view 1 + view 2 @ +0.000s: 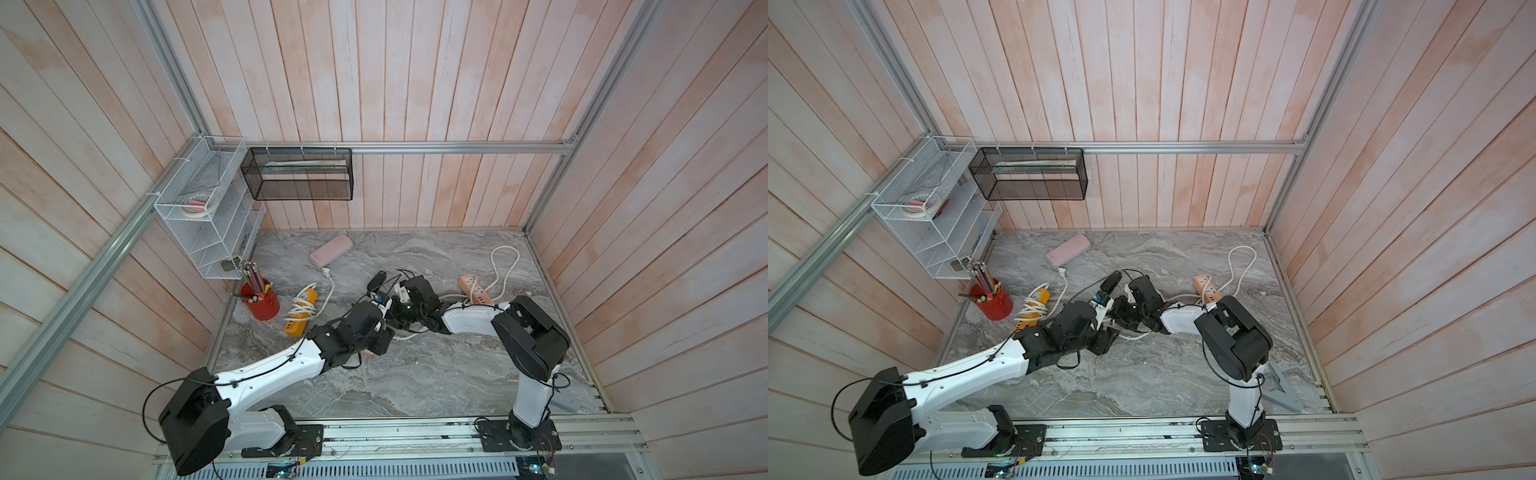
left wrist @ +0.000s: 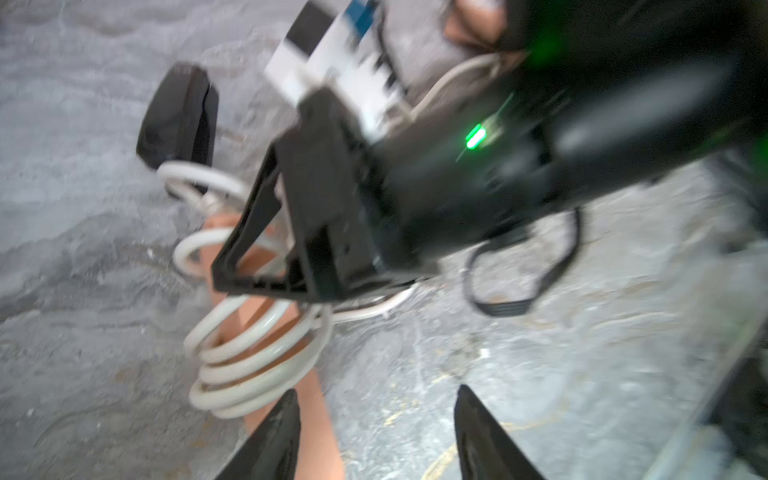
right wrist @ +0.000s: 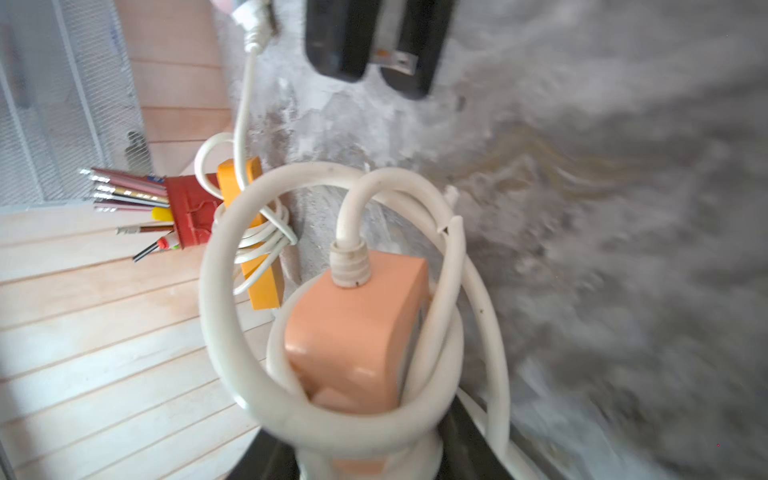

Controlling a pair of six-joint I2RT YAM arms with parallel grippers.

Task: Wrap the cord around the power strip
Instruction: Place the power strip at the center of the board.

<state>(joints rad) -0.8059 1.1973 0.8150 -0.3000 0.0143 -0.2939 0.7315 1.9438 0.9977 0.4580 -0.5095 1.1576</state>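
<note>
In the right wrist view a peach power strip [image 3: 357,332] stands end-on between the jaws of my right gripper [image 3: 365,457], which is shut on it. Its white cord [image 3: 232,332] lies in several loose loops around the body. In the left wrist view those coils [image 2: 249,365] ring the same strip [image 2: 316,415]. My left gripper [image 2: 376,415] stands open beside it with part of the strip and bare table showing between its fingers. In both top views the two wrists meet at mid-table and hide the strip; a stretch of cord [image 1: 407,336] trails beneath them.
A yellow strip with wrapped cord [image 1: 301,311] lies left, next to a red pencil cup [image 1: 262,303]. Another peach strip [image 1: 476,291] with a loose cord [image 1: 505,266] lies right. A black stapler [image 1: 376,280] and a pink case [image 1: 331,249] sit behind; wire racks [image 1: 208,216] hang left.
</note>
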